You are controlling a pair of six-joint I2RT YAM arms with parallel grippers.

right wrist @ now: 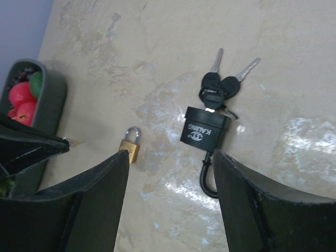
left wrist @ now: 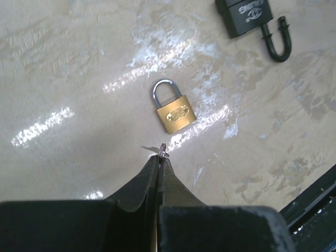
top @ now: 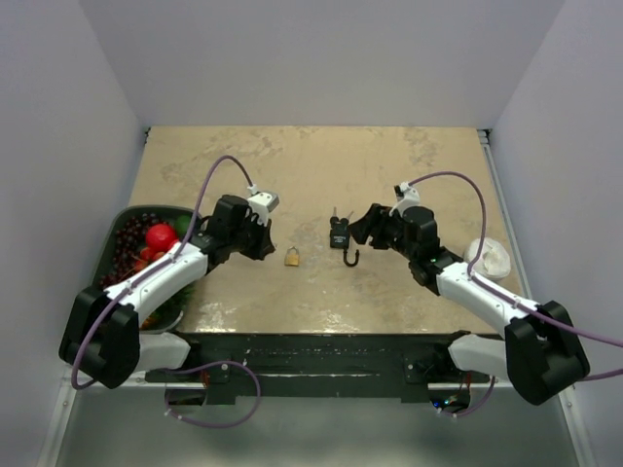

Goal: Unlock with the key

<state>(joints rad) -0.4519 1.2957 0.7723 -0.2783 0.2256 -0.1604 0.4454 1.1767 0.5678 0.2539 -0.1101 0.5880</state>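
A small brass padlock lies flat on the table, its shackle closed. My left gripper sits just beside it, shut on a small silver key that pokes out past the tips. To the right lies a black padlock with its shackle swung open and a bunch of black-headed keys in its base. My right gripper hovers open near the black padlock's shackle, with nothing between its fingers.
A dark bowl of red fruit and grapes stands at the table's left edge, beside the left arm. A white crumpled object lies at the right edge, behind the right arm.
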